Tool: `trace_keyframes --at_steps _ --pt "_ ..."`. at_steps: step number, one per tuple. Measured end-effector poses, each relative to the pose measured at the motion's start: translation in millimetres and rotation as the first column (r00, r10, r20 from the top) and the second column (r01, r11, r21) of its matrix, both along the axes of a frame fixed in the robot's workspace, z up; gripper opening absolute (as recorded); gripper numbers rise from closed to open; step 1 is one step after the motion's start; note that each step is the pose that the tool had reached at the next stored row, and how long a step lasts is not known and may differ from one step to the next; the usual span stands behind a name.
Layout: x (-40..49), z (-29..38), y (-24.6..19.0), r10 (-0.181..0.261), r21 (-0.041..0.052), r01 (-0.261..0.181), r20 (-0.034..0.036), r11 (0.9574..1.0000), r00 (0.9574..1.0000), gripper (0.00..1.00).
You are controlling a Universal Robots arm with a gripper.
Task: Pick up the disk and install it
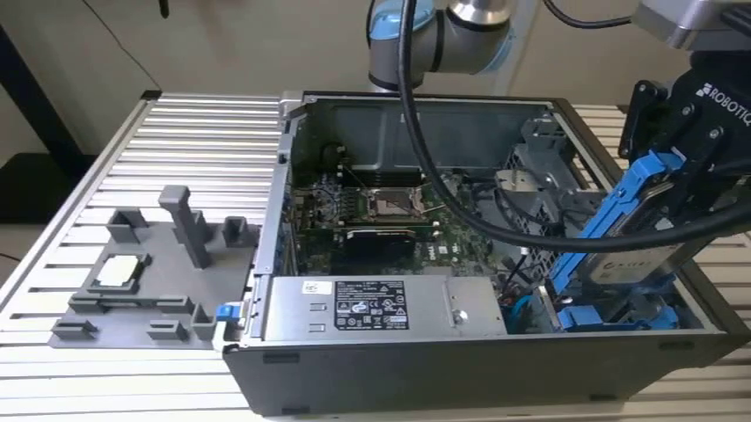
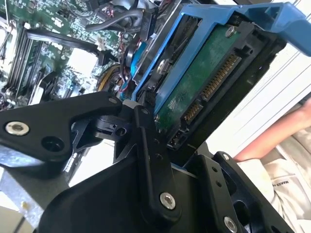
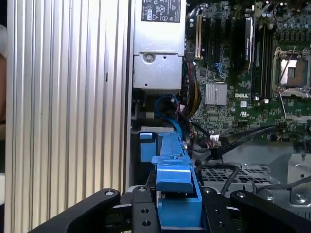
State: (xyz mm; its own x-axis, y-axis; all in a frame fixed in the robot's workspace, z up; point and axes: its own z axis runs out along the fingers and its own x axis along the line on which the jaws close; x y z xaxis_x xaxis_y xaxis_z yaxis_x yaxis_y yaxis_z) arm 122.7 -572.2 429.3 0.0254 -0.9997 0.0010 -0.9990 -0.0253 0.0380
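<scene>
My gripper (image 1: 683, 171) is shut on the disk (image 1: 631, 236), a silver-grey drive in a bright blue carrier frame. The disk hangs steeply tilted over the exterior view's right end of the open computer case (image 1: 294, 176), its lower end reaching down toward the drive bay. In the second wrist view the disk's green circuit board (image 2: 206, 85) and blue frame (image 2: 233, 17) rise from the black fingers (image 2: 148, 145). The first wrist view shows the blue carrier (image 3: 176, 184) edge-on, clamped between the jaws above the bay.
Another blue-framed part (image 1: 616, 318) lies low in the bay under the disk. A grey power supply box (image 1: 364, 308), the motherboard (image 1: 375, 207) and black cables (image 1: 516, 230) fill the case. A grey fixture (image 1: 141, 272) stands on the ribbed table. A person's arm (image 2: 286, 141) is close by.
</scene>
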Motion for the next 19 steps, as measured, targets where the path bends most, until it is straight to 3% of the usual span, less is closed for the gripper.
trace_keyframes --at_steps 6,19 --pt "1.7 -10.9 -2.6 0.000 0.0003 0.000 0.0000 1.0000 1.0000 0.33" --pt "3.8 -30.7 -2.7 -0.004 0.0031 0.004 0.0000 1.0000 1.0000 0.33"
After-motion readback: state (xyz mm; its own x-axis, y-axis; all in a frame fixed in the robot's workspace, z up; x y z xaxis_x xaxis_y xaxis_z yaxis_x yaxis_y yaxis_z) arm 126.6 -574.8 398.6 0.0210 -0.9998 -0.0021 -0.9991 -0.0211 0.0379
